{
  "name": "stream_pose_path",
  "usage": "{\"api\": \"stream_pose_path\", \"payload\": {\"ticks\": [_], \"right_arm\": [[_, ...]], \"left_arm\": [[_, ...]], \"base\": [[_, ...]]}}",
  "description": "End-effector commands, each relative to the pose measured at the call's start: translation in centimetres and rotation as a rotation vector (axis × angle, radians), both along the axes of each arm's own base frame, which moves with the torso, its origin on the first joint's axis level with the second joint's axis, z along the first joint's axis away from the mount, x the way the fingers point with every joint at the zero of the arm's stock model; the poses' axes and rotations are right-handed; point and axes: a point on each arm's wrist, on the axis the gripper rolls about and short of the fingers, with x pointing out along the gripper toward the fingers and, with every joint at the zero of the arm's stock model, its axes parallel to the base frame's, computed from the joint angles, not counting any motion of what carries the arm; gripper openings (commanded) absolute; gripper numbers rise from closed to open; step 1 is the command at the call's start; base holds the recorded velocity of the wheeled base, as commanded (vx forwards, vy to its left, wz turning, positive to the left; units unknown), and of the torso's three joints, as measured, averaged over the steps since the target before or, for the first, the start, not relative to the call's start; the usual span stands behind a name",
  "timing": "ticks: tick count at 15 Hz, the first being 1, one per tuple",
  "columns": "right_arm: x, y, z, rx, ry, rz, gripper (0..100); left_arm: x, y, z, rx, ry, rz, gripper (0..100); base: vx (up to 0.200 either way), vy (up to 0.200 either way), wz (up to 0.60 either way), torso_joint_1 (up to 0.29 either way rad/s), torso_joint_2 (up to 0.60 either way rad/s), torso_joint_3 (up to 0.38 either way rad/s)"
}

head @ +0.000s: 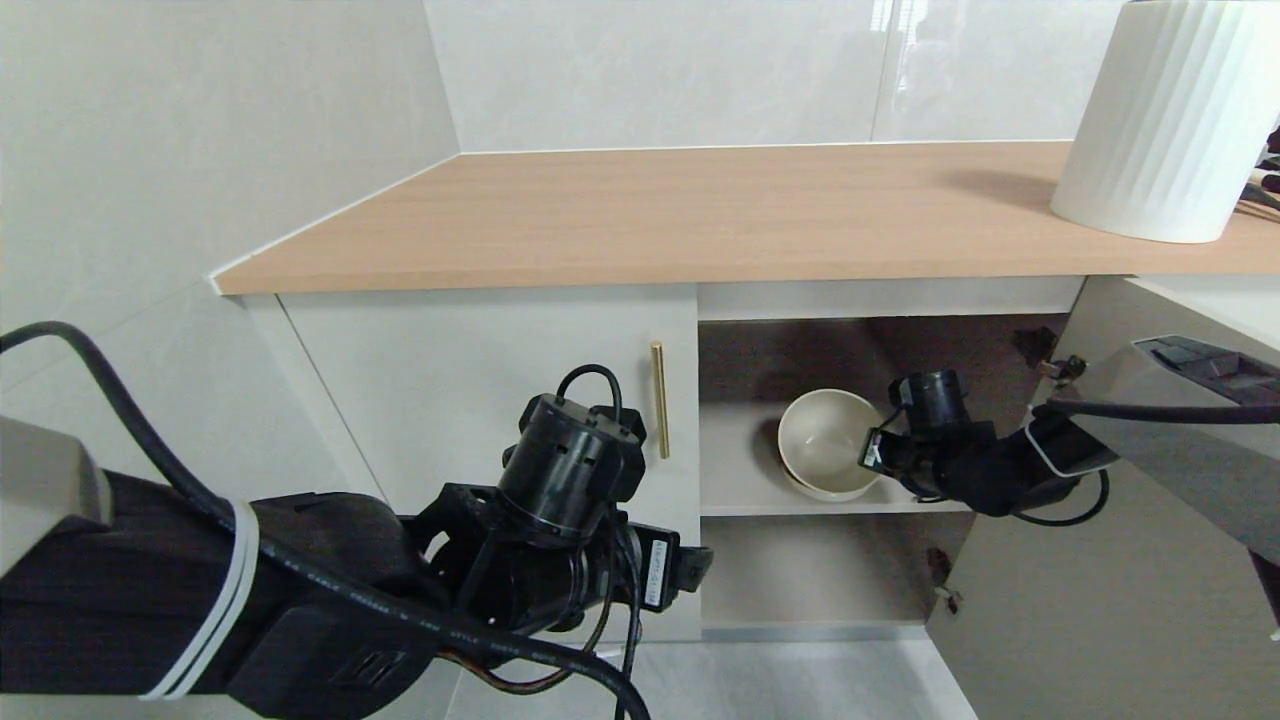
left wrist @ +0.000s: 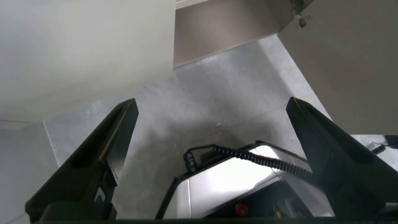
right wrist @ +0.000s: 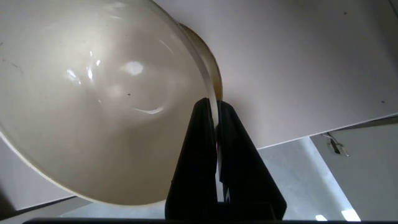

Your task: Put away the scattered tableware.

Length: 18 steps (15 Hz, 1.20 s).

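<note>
Head view, seemingly mid-placing: gripping the cream bowl point(head: 822, 440) by its rim in the pinched right gripper point(head: 868, 450), tilted low over the open cabinet's shelf point(head: 740, 492), with the left gripper point(left wrist: 211, 109) wide and empty beside the closed door point(head: 480, 370); next, probably levelling, setting down, releasing.

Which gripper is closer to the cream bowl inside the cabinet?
Right. The right gripper is shut on the rim of the bowl above the shelf; the left gripper is open, apart from it, lower, before the closed door.
</note>
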Motion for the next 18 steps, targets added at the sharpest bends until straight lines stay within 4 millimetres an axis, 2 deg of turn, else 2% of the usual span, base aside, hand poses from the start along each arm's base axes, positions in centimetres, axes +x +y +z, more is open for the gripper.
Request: {"api": "stream_pose_path", "payload": {"ticks": [1, 6, 7, 14, 17, 18], "right_arm": [[0.0, 0.0, 0.0, 0.000, 0.000, 0.000, 0], [0.0, 0.0, -0.1, 0.000, 0.001, 0.000, 0], [0.0, 0.0, -0.2, -0.001, 0.003, 0.000, 100], [0.0, 0.1, 0.0, 0.000, 0.000, 0.002, 100], [-0.7, 0.7, 1.2, 0.010, -0.015, 0.015, 100], [-1.4, 1.0, 2.1, 0.022, -0.011, 0.030, 100]], "left_arm": [[0.0, 0.0, 0.0, 0.000, 0.001, 0.000, 100], [0.0, 0.0, 0.0, -0.001, 0.001, 0.001, 100], [0.0, 0.0, 0.0, -0.001, 0.001, 0.001, 100], [0.0, 0.0, 0.1, -0.003, -0.003, 0.002, 100], [0.3, 0.4, 0.1, -0.005, -0.002, 0.016, 100], [0.3, 0.5, 0.2, -0.009, -0.004, 0.022, 100]], "base": [[0.000, 0.000, 0.00, 0.000, 0.00, 0.000], [0.000, 0.000, 0.00, 0.000, 0.00, 0.000], [0.000, 0.000, 0.00, 0.000, 0.00, 0.000], [0.000, 0.000, 0.00, 0.000, 0.00, 0.000], [0.000, 0.000, 0.00, 0.000, 0.00, 0.000], [0.000, 0.000, 0.00, 0.000, 0.00, 0.000]]}}
